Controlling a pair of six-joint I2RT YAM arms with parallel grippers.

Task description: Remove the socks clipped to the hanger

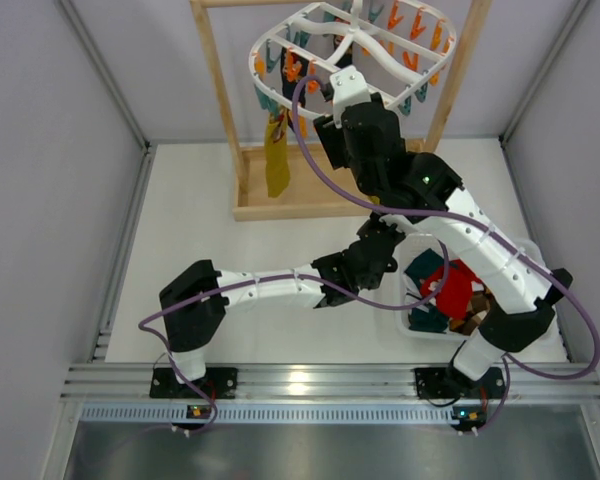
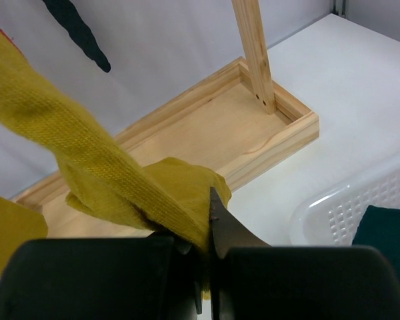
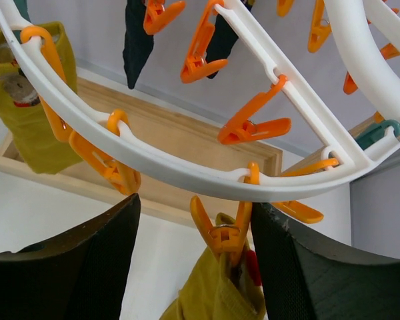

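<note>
The white lattice hanger (image 1: 355,50) hangs from a wooden stand, with orange and teal pegs under it. My right gripper (image 3: 195,203) is raised to its rim (image 3: 187,170) and stands open around an orange peg (image 3: 223,233). That peg clips a mustard yellow sock (image 3: 220,293), and the right finger touches the peg's handle. My left gripper (image 2: 205,227) is shut on a mustard yellow sock (image 2: 120,193) that stretches up to the left. In the top view its fingers are hidden under the right arm. Another yellow sock (image 3: 33,113) and dark socks (image 3: 139,40) stay clipped.
The stand's wooden base tray (image 2: 220,127) and its post (image 2: 257,53) lie just beyond the left gripper. A white basket (image 1: 535,255) at the right holds a red sock (image 1: 455,285) and darker ones. Grey walls close in on both sides.
</note>
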